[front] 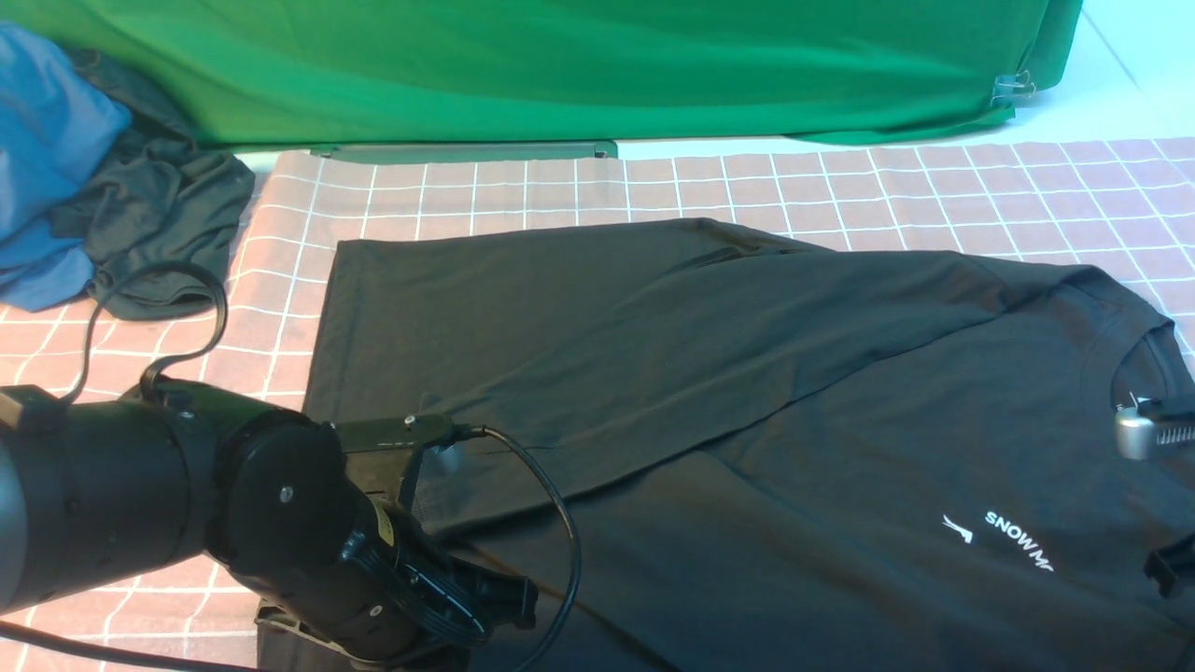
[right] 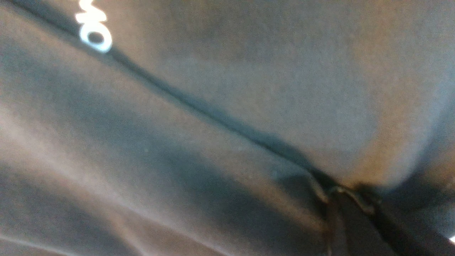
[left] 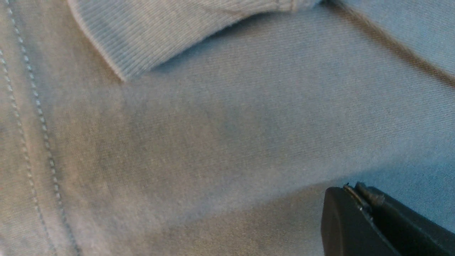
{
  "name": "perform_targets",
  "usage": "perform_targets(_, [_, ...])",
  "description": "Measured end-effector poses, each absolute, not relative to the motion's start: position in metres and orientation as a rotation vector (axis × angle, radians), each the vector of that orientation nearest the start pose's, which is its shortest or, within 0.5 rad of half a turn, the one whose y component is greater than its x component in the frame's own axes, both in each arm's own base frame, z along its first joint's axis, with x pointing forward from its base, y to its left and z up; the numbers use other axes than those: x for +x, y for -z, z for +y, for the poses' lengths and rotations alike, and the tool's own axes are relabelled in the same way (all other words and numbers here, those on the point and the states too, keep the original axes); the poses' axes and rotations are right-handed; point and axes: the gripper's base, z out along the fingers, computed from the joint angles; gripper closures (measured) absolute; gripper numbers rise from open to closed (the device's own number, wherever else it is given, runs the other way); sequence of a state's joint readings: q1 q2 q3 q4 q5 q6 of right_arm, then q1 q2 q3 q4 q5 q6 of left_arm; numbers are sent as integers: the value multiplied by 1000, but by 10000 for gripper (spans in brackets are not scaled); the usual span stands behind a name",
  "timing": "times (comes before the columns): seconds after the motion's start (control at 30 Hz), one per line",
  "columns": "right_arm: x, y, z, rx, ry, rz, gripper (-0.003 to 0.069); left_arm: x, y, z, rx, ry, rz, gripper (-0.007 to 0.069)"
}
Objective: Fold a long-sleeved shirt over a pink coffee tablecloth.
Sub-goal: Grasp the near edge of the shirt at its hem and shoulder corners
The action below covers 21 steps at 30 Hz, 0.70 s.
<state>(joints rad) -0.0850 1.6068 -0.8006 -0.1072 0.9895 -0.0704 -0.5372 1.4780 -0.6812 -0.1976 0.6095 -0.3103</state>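
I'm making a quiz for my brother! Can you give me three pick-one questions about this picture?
1. Where is the clothes pile? A) far left B) far right C) in the middle
2. What colour is the backdrop? A) yellow B) red C) green
3. The shirt is: A) hanging up B) lying on the cloth C) in a box
Answers: 1 A, it sits at the cloth's left edge; 2 C, it is plain green; 3 B, it lies spread on the pink grid.

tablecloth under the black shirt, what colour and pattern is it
The tablecloth is dusty pink with a thin white grid of squares, clearest in the front view.
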Motion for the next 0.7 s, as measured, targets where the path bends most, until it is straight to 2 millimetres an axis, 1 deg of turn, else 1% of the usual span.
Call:
perform_targets(0.13, [234,-182,-36,-34,258,3217,612,201,-174,-132,124,332,2946,611])
perform_targets(0.2, [233,-186,-38,-8,268,3199,612,201,-174,-132,128,332,2946,611])
perform_targets(0.23, [231,-190,-43,30,277,3185,612,201,-174,-132,128,332,2946,611])
perform_targets(0.37, [228,-190,-53,109,276,3193,613,201,-174,-132,130,331,2947,611])
perform_targets(0.4, [227,-190,-59,158,274,3192,613,200,-174,-131,132,328,2954,611])
perform_targets(0.5, [227,-190,-64,209,277,3177,608,200,-173,-131,132,326,2958,611])
perform_targets(0.6, [227,-189,-65,234,276,3170,578,200,-173,-131,134,325,2960,611])
perform_targets(0.7, [225,-190,-66,271,296,3182,447,196,-177,-129,135,319,2983,611])
